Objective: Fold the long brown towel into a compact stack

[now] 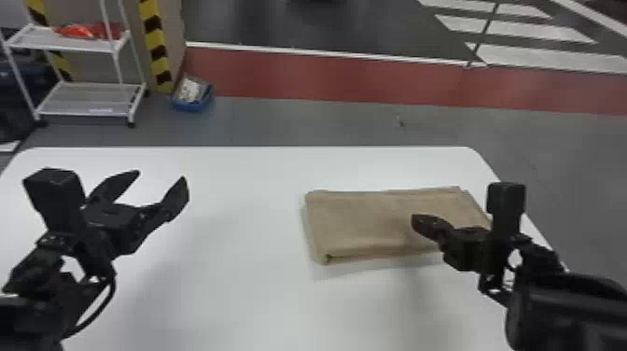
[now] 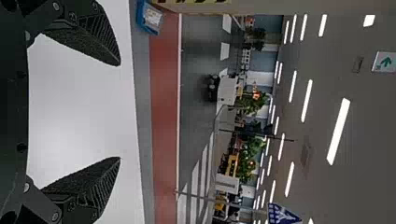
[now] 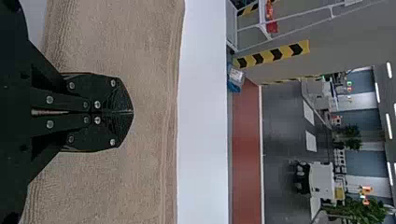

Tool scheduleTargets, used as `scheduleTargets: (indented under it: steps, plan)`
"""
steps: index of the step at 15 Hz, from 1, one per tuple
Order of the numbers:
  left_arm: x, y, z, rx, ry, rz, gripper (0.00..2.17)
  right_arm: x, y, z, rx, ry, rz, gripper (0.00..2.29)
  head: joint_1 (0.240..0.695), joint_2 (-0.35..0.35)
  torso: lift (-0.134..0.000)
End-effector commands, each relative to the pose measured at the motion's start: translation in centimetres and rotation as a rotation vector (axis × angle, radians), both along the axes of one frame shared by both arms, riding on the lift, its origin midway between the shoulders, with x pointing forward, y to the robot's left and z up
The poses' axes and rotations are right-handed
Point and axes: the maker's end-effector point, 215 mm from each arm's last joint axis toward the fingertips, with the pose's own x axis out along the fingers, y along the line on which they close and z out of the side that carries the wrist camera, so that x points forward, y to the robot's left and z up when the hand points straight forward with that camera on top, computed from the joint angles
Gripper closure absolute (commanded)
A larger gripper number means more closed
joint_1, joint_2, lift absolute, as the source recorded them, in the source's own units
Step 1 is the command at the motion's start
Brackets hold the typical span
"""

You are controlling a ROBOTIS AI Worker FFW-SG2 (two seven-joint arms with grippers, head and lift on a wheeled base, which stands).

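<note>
The towel [image 1: 364, 221] lies folded on the counter [image 1: 242, 289], right; the right end effector [image 1: 415, 222], tips together, hovers over it. The left end effector [image 1: 162, 176] hangs left, fingers apart.

Black arms [image 1: 567, 312] are fitted with boxy wrist housings [image 1: 56, 191], a looped black cable [image 1: 112, 287] and tapered fingers [image 3: 105, 91], ridged inside and studded with silvery screws [image 3: 113, 83].

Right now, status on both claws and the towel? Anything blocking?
Left gripper open over table. Right gripper shut above folded towel, perhaps in the way.
</note>
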Motion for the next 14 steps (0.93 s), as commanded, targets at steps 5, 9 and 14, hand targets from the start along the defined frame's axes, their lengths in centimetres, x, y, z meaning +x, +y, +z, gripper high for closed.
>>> scheduleTargets:
  steps: [5, 9, 14]
  plan:
    - [0.4, 1.9, 0.8, 0.008, -0.033, 0.024, 0.18, -0.9, 4.4, -2.9, -0.006, 0.088, 0.062, 2.24, 0.695, -0.068, -0.124]
    - [0.4, 1.8, 0.8, 0.006, -0.033, 0.021, 0.18, -1.0, 7.6, -3.4, -0.005, 0.104, 0.11, 2.24, 0.695, -0.037, -0.124]
    - [0.4, 1.7, 0.8, 0.006, -0.033, 0.02, 0.18, -1.5, 12.5, -3.9, 0.004, 0.133, 0.188, 2.24, 0.695, 0.009, -0.124]
